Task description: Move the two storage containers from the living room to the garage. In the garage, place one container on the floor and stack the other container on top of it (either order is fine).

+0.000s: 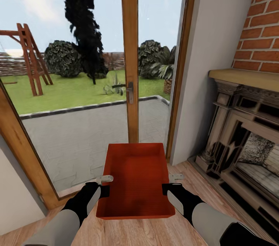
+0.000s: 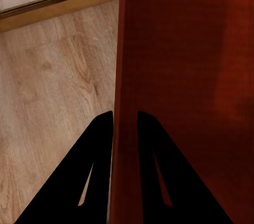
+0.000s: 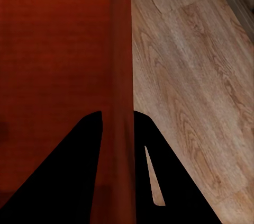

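Note:
One orange-red storage container [image 1: 135, 178], open-topped and empty, hangs level in front of me above the light wood floor of the living room. My left gripper [image 1: 104, 187] is shut on its left wall, whose rim [image 2: 125, 75] runs between the two black fingers [image 2: 90, 181]. On the opposite side my right gripper [image 1: 167, 186] is shut on the right wall [image 3: 120, 65], with one finger [image 3: 79, 176] inside the bin and the other outside. The second container is out of view.
Straight ahead stands a glass door with a wood frame [image 1: 130, 52] and a handle [image 1: 130, 91], a paved patio and garden behind it. A brick fireplace [image 1: 248, 129] with a wooden mantel fills the right. A white wall corner [image 1: 201, 83] lies between them.

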